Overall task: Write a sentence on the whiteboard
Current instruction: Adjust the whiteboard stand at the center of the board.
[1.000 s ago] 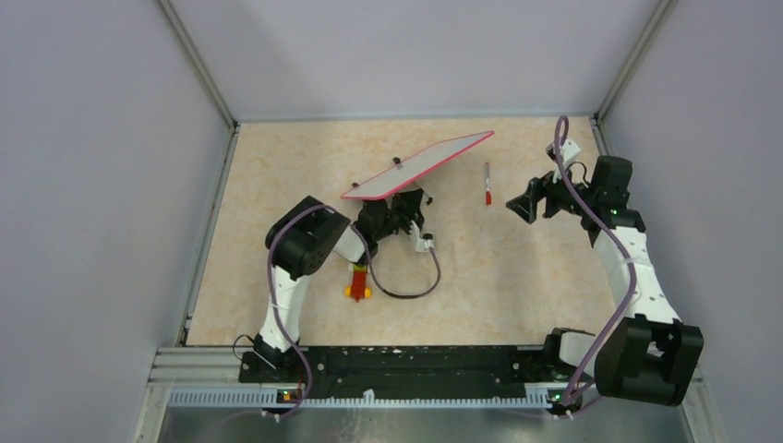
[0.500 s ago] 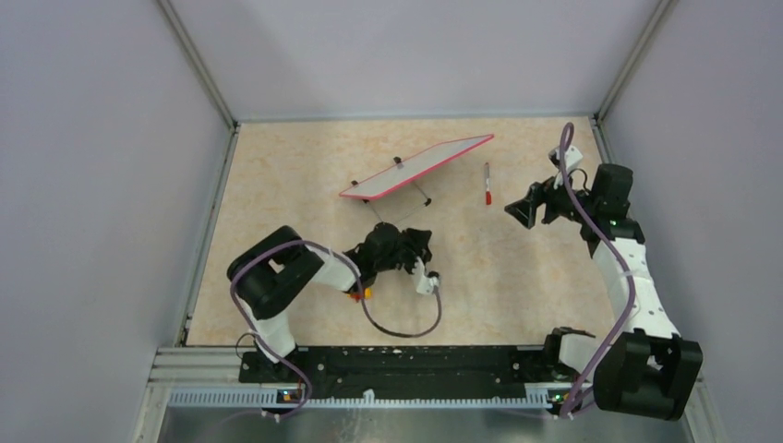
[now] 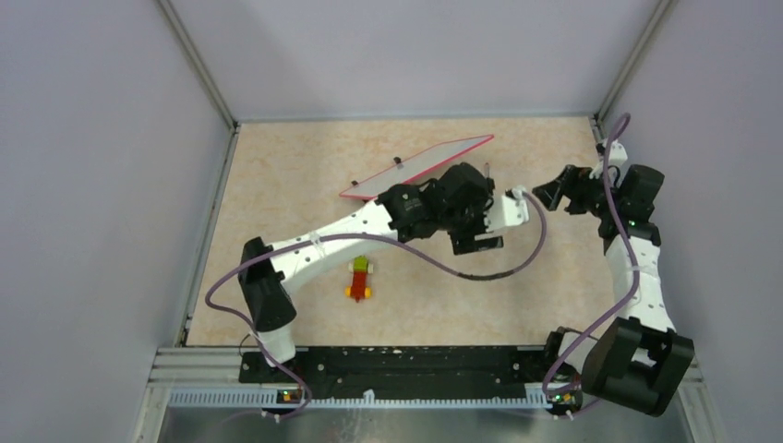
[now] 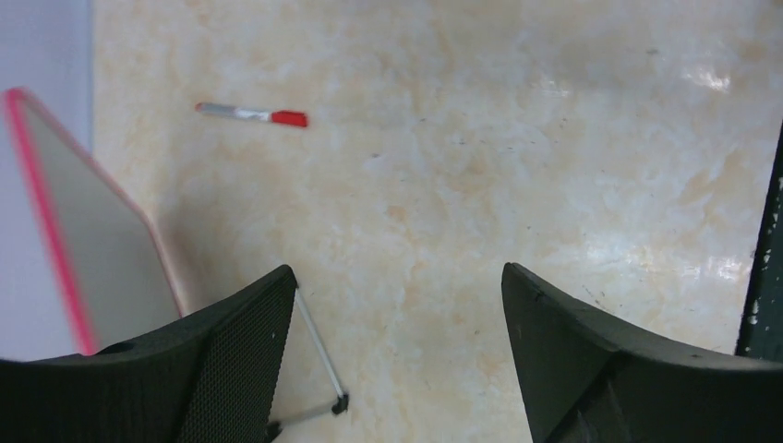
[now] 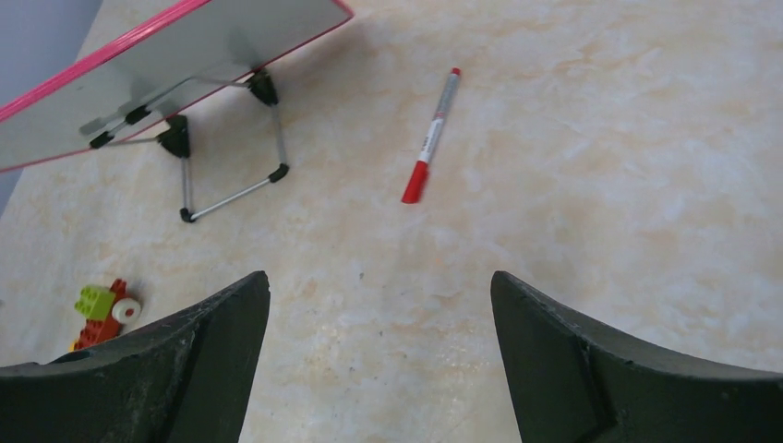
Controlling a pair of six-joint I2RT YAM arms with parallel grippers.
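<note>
The whiteboard stands tilted on thin grey metal legs at the back middle; its red-pink frame and pale face show beside the left finger and up left. The sentence is out of view on the faces I see. A grey marker with a red cap lies right of the board. My left gripper hangs high, jaws wide and empty, mostly covering the marker from above. My right gripper is open and empty, short of the marker.
A small toy of red, yellow and green bricks lies near the left arm's forearm, also seen low left. Grey walls close the table on three sides. A purple cable loops from the left wrist.
The left arm left the board's legs, drew back, then swung up and right over the marker, opening its jaws. The right arm pulled back a little to the right.
</note>
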